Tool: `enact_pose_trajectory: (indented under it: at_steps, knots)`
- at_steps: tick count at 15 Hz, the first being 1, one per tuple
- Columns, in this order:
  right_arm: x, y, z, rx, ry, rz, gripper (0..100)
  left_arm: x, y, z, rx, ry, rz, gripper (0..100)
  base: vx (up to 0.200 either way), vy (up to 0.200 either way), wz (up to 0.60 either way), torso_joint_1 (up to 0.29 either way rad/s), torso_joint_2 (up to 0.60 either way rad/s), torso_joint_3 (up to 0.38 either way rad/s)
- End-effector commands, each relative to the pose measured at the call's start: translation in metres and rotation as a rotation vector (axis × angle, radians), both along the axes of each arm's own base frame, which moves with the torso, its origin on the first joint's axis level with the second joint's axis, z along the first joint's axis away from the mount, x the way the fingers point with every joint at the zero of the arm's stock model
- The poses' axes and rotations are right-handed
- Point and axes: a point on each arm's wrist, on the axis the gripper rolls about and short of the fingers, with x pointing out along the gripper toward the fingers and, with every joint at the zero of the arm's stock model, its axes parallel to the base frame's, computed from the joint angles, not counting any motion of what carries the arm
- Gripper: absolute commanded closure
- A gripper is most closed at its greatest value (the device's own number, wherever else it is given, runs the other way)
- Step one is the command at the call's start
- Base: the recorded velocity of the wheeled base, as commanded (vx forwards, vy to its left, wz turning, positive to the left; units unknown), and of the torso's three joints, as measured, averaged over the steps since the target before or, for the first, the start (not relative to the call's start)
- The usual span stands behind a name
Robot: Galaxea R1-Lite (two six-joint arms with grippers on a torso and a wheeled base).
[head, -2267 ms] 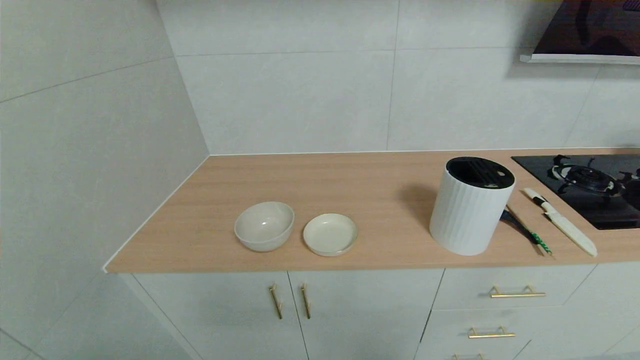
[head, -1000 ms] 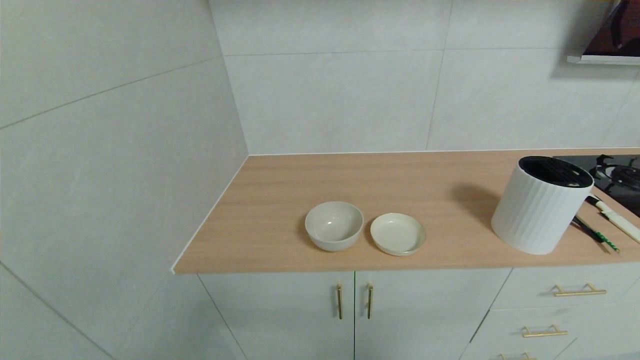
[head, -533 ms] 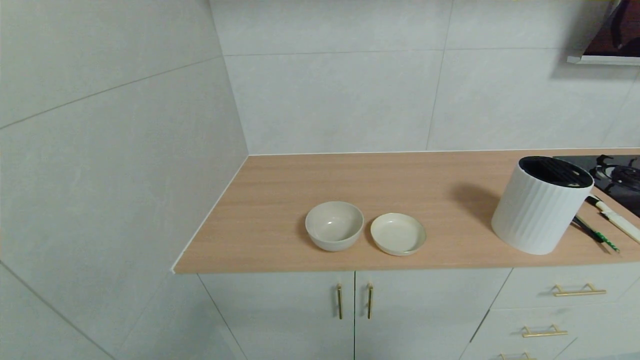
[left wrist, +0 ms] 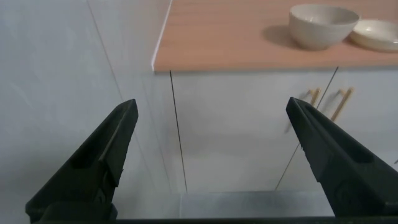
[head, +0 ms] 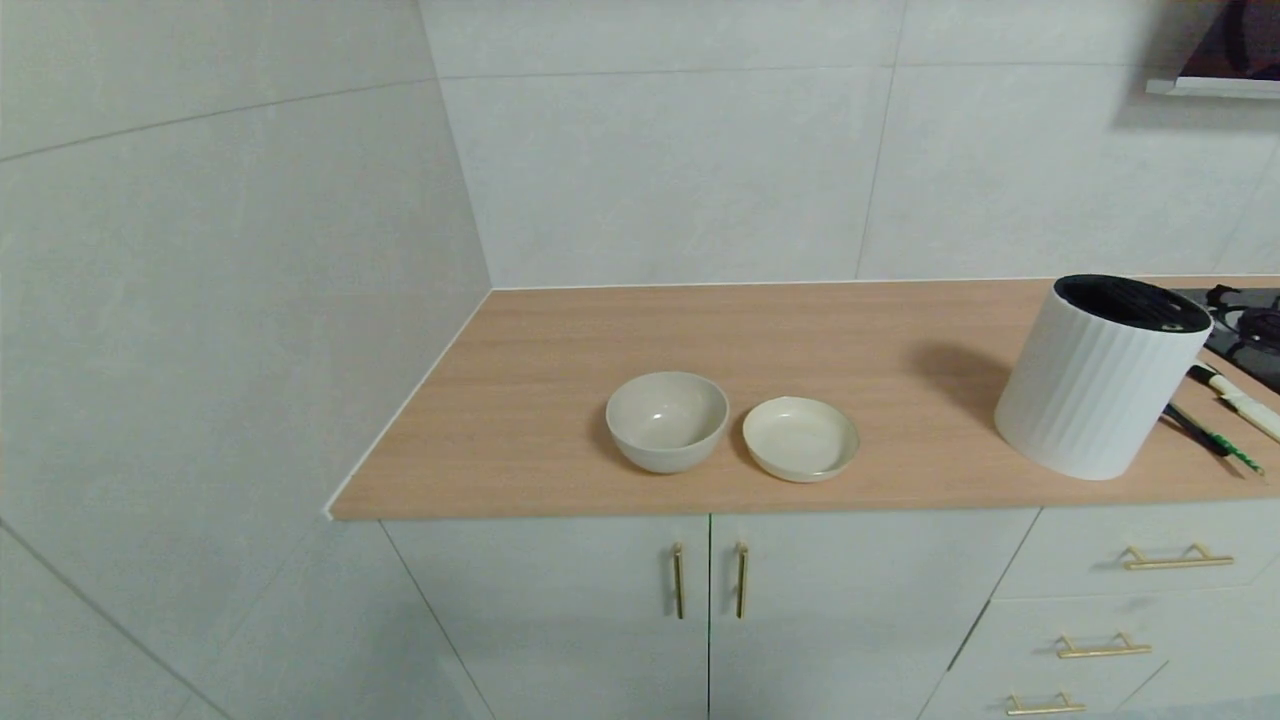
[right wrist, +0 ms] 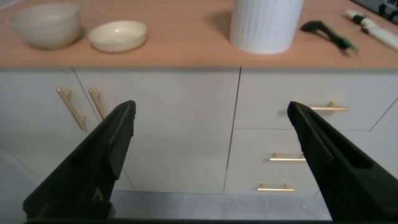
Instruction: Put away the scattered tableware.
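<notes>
A pale deep bowl sits near the front edge of the wooden counter, with a shallow cream dish right beside it. The bowl and dish also lie ahead of my left gripper, which is open, low in front of the cabinet. My right gripper is open too, below counter level, facing the bowl, the dish and the white ribbed utensil holder. A green-handled utensil and a white-handled knife lie to the right of the holder.
Tiled walls close the counter at the left and back. A black gas hob sits at the far right. Below are cabinet doors with gold handles and drawers.
The head camera swung left over the first second, then tilted slightly, so everything sits higher now. Nothing on the counter moved.
</notes>
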Motion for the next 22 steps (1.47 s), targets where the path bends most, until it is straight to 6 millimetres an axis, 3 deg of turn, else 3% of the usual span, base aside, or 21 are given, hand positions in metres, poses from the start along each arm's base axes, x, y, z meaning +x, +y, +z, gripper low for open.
enact_pose_trajectory:
  at_steps: [1,22]
  knots:
    - [0.0,0.0,0.0,0.0,0.0,0.0,0,0.0,0.0,0.0001,0.0,-0.001,0.0,0,0.0,0.0,0.0,-0.246,0.55,0.29]
    - [0.0,0.0,0.0,0.0,0.0,0.0,0,0.0,0.0,-0.0001,0.0,0.001,0.0,0,0.0,0.0,0.0,-0.207,0.5,0.294]
